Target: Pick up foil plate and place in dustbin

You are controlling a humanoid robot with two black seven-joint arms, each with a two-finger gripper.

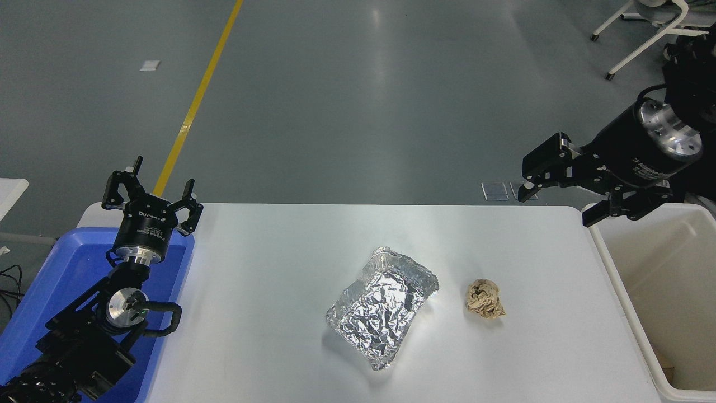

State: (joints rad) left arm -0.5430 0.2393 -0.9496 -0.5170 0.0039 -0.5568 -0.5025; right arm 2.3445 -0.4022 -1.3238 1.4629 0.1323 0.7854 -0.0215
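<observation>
Dustbin point(626, 291) cut off at 3 and 5 o'clock edges; blue tray point(67, 263) partly hidden under left arm
</observation>
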